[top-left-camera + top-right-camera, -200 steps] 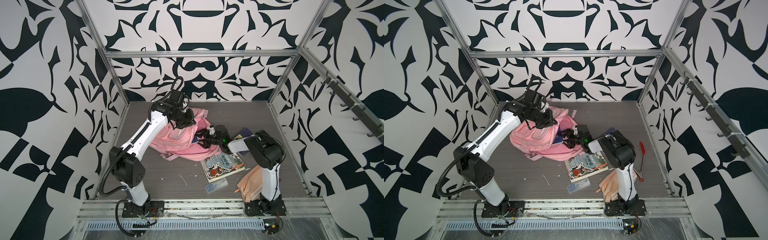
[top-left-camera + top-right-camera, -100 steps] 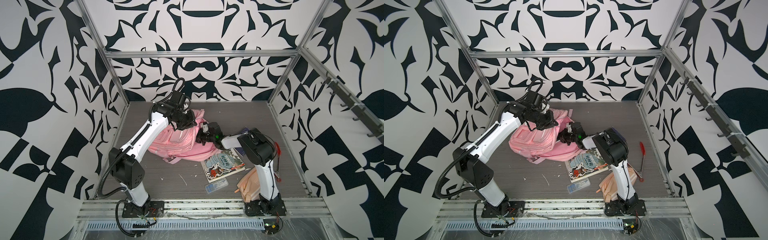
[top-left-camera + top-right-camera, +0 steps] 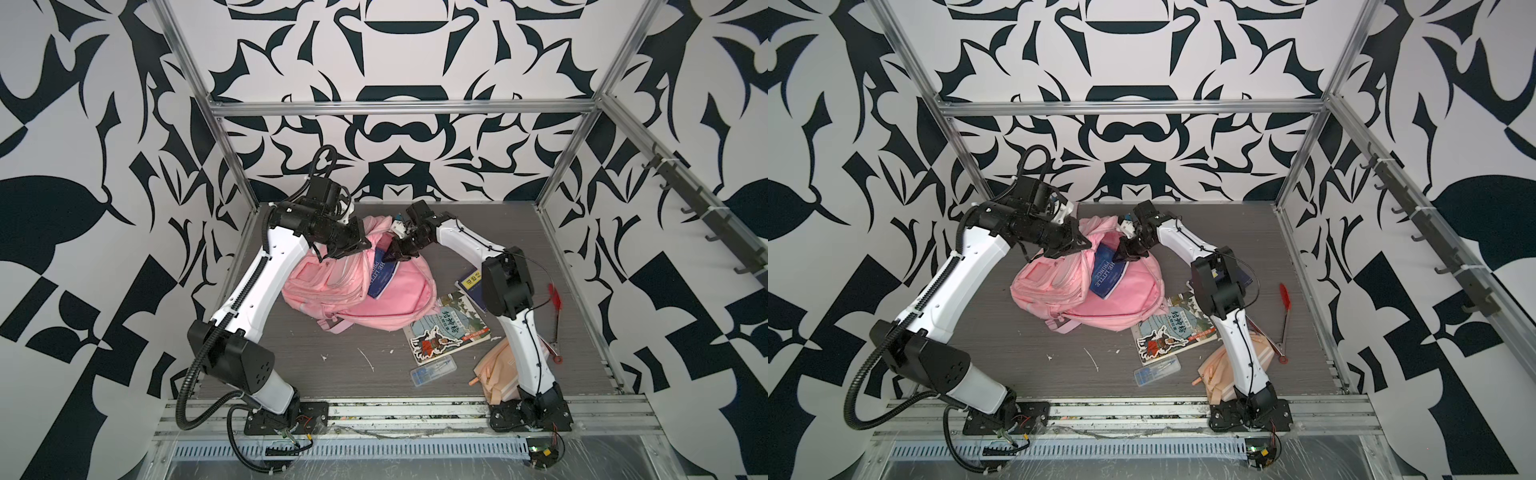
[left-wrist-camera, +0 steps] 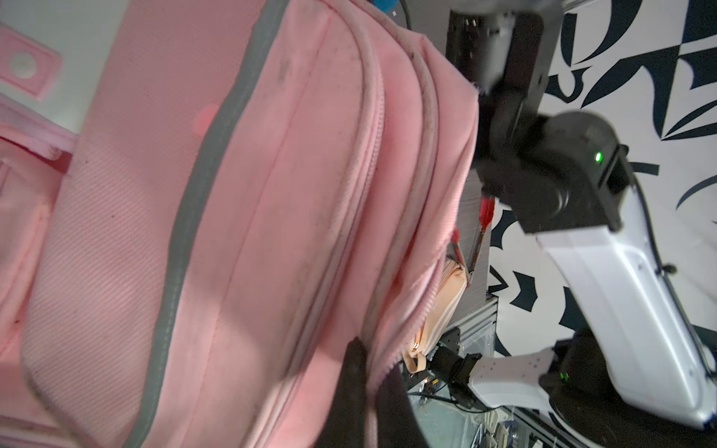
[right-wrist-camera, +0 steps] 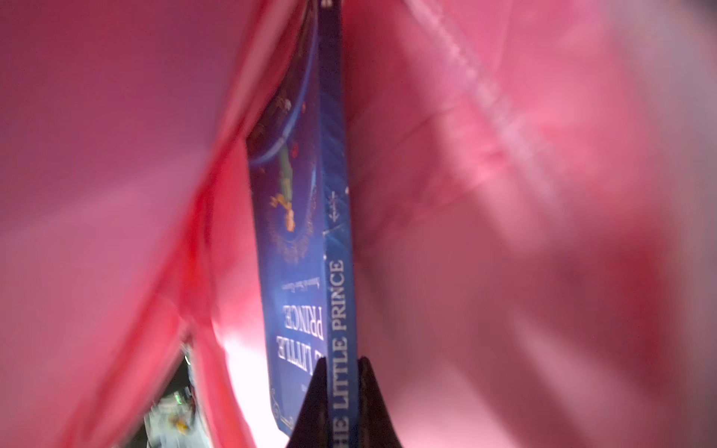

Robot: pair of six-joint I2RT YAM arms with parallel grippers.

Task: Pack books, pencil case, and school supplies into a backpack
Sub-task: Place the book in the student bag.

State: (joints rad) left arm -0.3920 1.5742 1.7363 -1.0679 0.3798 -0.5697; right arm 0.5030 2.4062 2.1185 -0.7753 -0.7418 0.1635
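Observation:
The pink backpack [image 3: 357, 291] [image 3: 1084, 293] lies mid-table with its mouth facing the back. My left gripper [image 3: 351, 247] [image 4: 374, 368] is shut on the rim of that mouth and holds it up. My right gripper [image 3: 392, 255] [image 5: 341, 364] is shut on the spine of the blue "The Little Prince" book [image 3: 381, 276] [image 5: 306, 232], which stands partly inside the opening. The illustrated book [image 3: 446, 332] and the navy book [image 3: 471, 284] lie to the right of the backpack. The peach pencil case [image 3: 494, 370] sits by the right arm's base. The clear school supplies box [image 3: 432, 370] lies in front.
A red-handled tool [image 3: 555, 316] lies near the right frame rail. Aluminium posts [image 3: 232, 166] and patterned walls close in the table on three sides. A rail of hooks [image 3: 706, 224] runs along the right wall.
My right gripper has shut on the blue book in the backpack's mouth. My left gripper still holds the rim, a little higher.

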